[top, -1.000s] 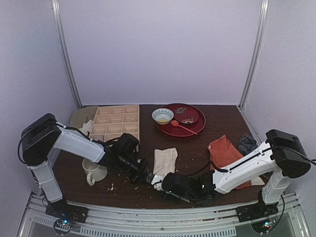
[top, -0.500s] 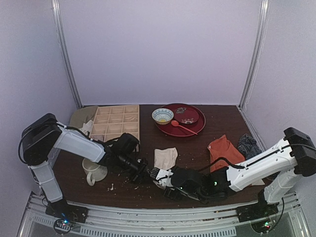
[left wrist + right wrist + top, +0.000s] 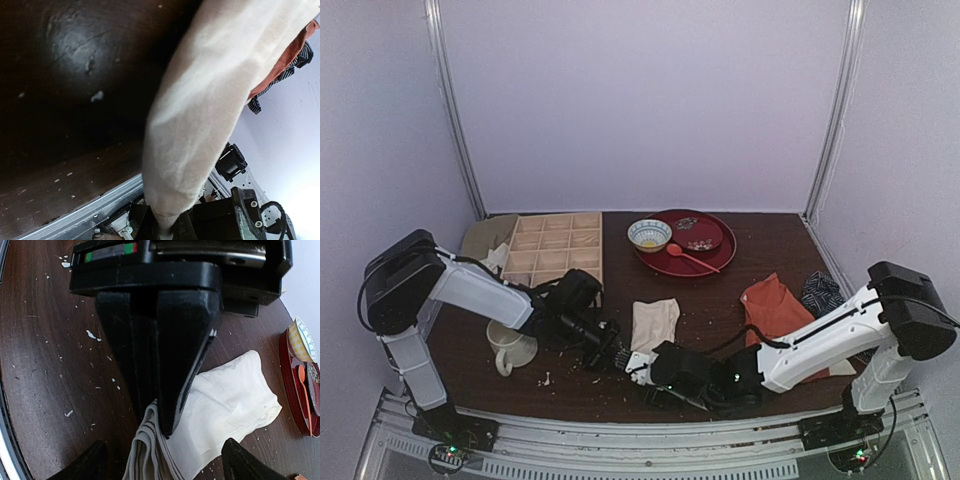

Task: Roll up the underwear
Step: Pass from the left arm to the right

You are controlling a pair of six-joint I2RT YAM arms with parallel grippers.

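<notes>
**Centre of the top view:** the underwear [image 3: 654, 322] lies mostly flat on the table [image 3: 770, 240]. Its near edge is pinched between the closed fingers of the left gripper [image 3: 159, 412]. The right gripper [image 3: 165, 452] faces that edge, its jaws wide apart and holding nothing.

**Upper centre:** a red tray [image 3: 718, 260] carries a dark dish [image 3: 698, 234] and a spoon [image 3: 688, 256]. A patterned bowl [image 3: 649, 235], yellow inside, sits at the tray's left rim.

**Upper left:** a wooden compartment box [image 3: 555, 250].

**Lower left:** a mug [image 3: 510, 347]; its contents cannot be made out.

You had open table [image 3: 618, 268] beyond the underwear [image 3: 654, 320], between the wooden box [image 3: 555, 248] and the red tray [image 3: 715, 262]. The left gripper [image 3: 616, 352] and right gripper [image 3: 638, 366] crowded its near end. The mug [image 3: 510, 345] and orange garment [image 3: 775, 305] hemmed the sides.
</notes>
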